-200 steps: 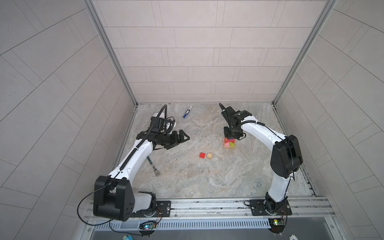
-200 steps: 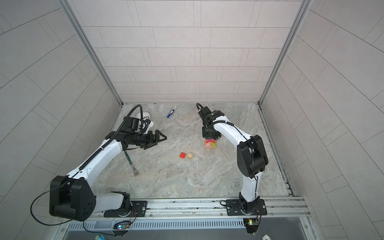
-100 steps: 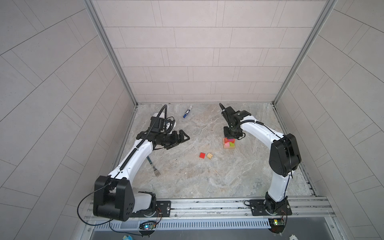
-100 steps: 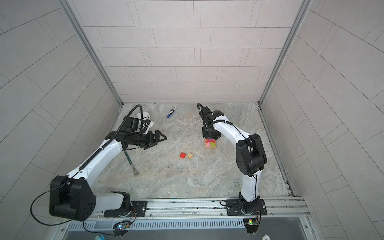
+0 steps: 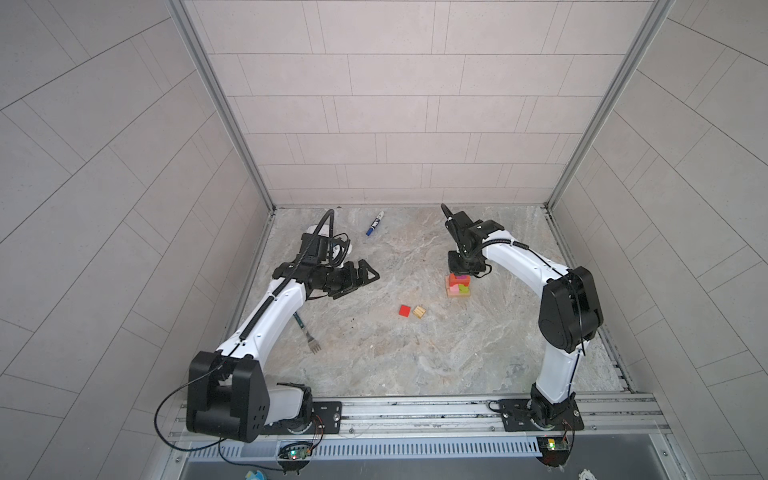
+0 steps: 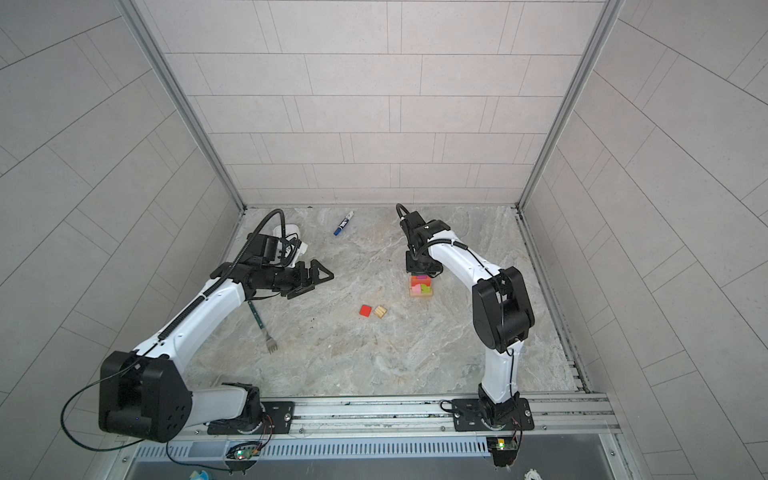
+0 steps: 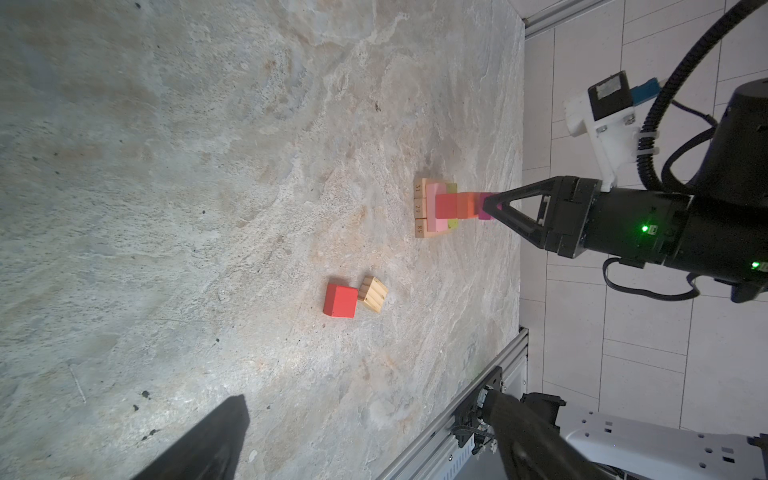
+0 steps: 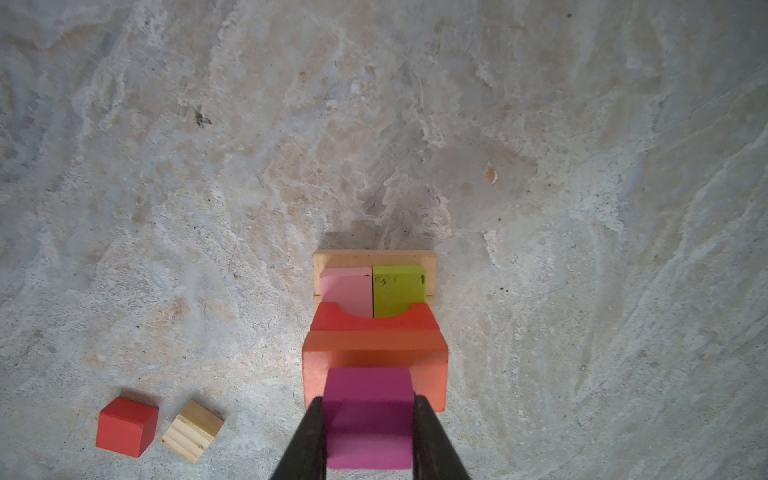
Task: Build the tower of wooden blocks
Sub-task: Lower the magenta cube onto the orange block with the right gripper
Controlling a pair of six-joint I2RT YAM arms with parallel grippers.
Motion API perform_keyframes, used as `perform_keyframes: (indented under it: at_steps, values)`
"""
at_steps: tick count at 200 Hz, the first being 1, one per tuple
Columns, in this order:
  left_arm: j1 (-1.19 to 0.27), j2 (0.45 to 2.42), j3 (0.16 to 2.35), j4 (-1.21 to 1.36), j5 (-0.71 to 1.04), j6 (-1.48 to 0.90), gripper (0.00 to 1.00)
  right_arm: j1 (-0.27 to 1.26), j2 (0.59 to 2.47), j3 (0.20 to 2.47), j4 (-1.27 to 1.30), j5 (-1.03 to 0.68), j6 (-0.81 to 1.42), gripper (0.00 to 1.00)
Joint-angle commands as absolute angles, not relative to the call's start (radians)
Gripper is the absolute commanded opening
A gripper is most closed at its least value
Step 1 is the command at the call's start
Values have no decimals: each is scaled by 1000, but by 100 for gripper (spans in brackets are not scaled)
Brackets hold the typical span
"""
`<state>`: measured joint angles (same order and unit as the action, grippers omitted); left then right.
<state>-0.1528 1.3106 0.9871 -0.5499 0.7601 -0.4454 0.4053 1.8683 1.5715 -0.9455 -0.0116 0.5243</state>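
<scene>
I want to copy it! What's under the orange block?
A red arch, then a pink bar beside a lime bar, then tan bars. The orange block hides the rest.

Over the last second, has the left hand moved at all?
No. In a top view the left hand hangs open in the same spot as before, between the marker and the fork.

The tan bars' end faces read 31, 29, 85.
</scene>
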Motion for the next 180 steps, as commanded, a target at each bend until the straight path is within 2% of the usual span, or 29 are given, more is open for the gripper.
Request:
perform_keyframes:
  at_steps: [1, 180]
  values:
    - [-148, 1297, 974, -546, 767, -444, 99, 401, 1887, 1569, -952, -6, 529, 30]
    - [-146, 1295, 974, -547, 765, -442, 99, 397, 1894, 1560, -945, 0, 532, 31]
